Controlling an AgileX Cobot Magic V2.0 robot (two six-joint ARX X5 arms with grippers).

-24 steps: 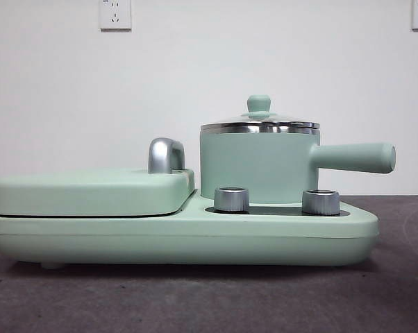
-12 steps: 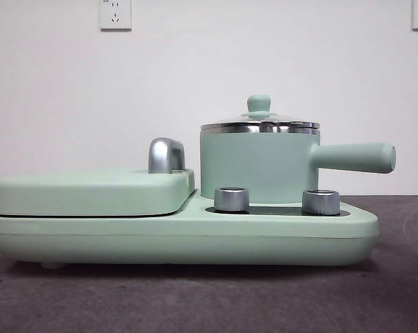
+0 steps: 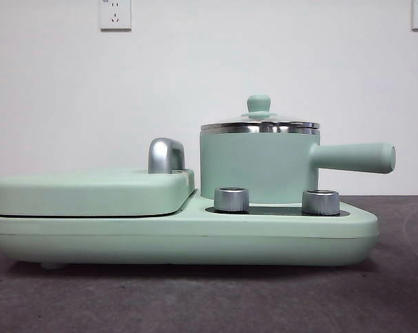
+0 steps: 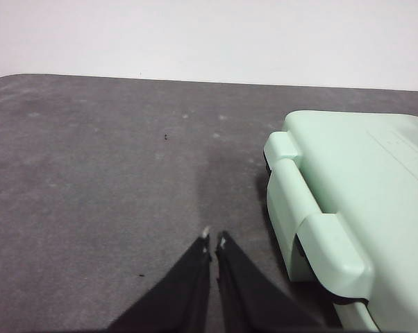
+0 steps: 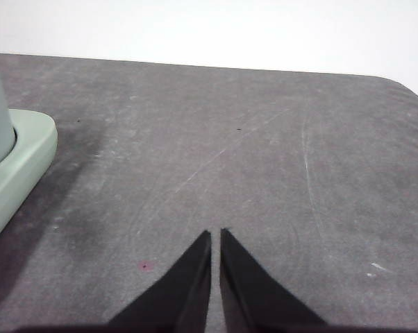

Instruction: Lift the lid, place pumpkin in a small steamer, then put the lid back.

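**Steamer closed on its base, both arms idle**

Table (image 3: 209, 305): dark grey, carrying the wide mint-green base appliance (image 3: 181, 236). Flat griddle cover (image 3: 91, 192) sits on the appliance beside a chrome handle (image 3: 166, 155). Small steamer (image 3: 257, 166) stands upright on the appliance behind two silver knobs (image 3: 231, 199), its long side handle (image 3: 355, 157) level. Lid (image 3: 259, 118) is seated on the steamer's rim, knob upward. Pumpkin not seen in any view. Left gripper (image 4: 214, 239) hangs over bare table near the appliance's edge, jaws pressed nearly together, nothing between them. Right gripper (image 5: 215, 232) likewise over bare table, jaws nearly together, holding nothing.
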